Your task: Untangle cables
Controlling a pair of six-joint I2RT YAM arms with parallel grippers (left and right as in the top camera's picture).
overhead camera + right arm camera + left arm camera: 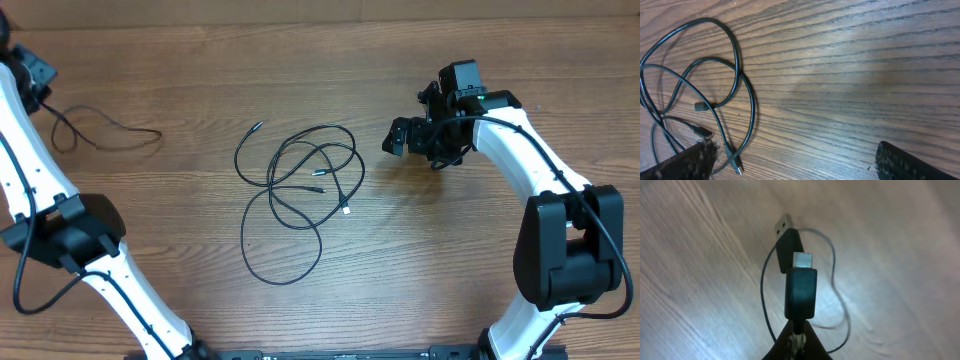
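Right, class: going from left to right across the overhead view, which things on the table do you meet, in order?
tangled cables → right arm

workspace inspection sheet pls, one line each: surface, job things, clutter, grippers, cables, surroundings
surface: wooden table, grain visible
job's things: tangled cables looped over each other mid-table; a separate cable hangs from the left gripper at the far left
clutter: nothing seen
grippers: left gripper fingers shut on the separate cable's plug; right gripper open, right of the tangle, holding nothing
cables: thicker arm cords run along the arms
surroundings: nothing seen beyond the table
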